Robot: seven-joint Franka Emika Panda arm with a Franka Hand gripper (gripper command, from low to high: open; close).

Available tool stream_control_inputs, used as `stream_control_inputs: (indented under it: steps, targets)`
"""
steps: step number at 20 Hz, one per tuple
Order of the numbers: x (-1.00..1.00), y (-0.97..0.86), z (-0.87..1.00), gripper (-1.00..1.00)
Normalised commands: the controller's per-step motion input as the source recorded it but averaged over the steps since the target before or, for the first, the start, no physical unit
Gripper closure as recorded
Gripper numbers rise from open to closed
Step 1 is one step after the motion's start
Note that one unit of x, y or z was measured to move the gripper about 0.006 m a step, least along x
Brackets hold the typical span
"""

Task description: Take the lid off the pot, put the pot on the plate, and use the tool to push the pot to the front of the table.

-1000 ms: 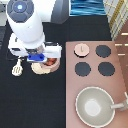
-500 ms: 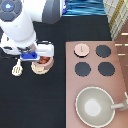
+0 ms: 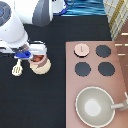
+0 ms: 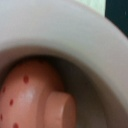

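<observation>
The tool is hanging over the left part of the worktop, at the end of the white arm that is reaching down from the exterior view's top; it is sitting right at the pot, on the side of the pot toward the exterior view's left, and its blue block is showing just above the pot's rim; it is clamped on the rim. The pot is held up in the air uncovered, with reddish contents showing inside; the tan round of the plate is showing under and around it toward the exterior view's bottom, though where pot ends and plate begins is hard to make out. In the wrist view the pot's pale inner wall is filling the frame, with a reddish, dotted lump lying inside. The lid is lying knob up on the stove, well apart from the pot toward the exterior view's right, on top of a burner. The spatula is lying on the worktop just beside the plate, toward the exterior view's left. A large grey sink is set in the unit's part nearest the exterior view's bottom.
</observation>
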Motion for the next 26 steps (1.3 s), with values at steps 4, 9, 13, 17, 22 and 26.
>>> stream_control_inputs:
  steps: [4, 9, 13, 17, 22, 26]
  targets:
    - [-0.35, -0.23, -0.63, 1.00]
    - [-0.03, -0.16, -0.55, 1.00]
    - [0.09, 0.00, -0.47, 1.00]
    - [-0.25, 0.17, -0.25, 1.00]
    - [-0.57, 0.28, -0.16, 1.00]
    - [-0.72, 0.08, -0.06, 1.00]
